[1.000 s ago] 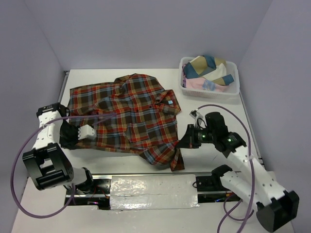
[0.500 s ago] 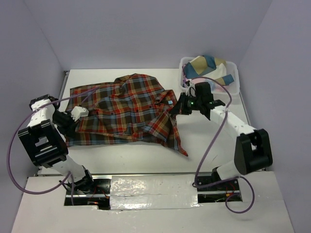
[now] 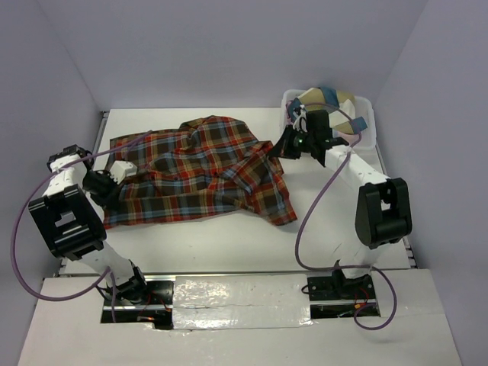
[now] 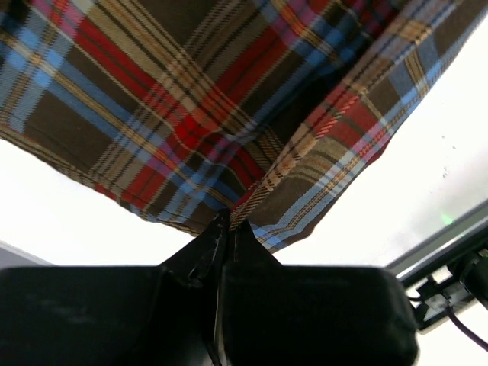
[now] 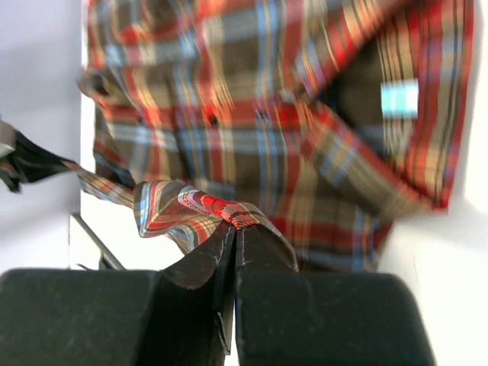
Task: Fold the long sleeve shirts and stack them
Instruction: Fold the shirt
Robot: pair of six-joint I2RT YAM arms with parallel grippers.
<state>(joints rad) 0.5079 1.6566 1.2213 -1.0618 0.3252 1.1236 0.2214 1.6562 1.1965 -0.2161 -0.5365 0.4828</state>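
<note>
The long sleeve shirt [image 3: 198, 171] is a red, brown and blue plaid flannel lying rumpled across the middle of the white table, with its right part doubled over. My left gripper [image 3: 114, 171] sits at the shirt's left edge. In the left wrist view its jaws [image 4: 229, 223] pinch a plaid hem, and the cloth [image 4: 229, 99] stretches away above them. My right gripper [image 3: 279, 149] is at the shirt's back right corner, beside the basket. The right wrist view shows it [image 5: 238, 223] shut on a bunched fold of plaid, with the shirt [image 5: 305, 114] spread beyond.
A white lattice basket [image 3: 367, 136] holding folded blue, tan and pink cloths stands at the back right, just behind my right arm. Purple cables loop from both arms over the table. Grey walls enclose the table on three sides.
My right gripper has carried the shirt's near right edge back toward the basket, folding that part over. My left gripper has drawn the left edge slightly back.
</note>
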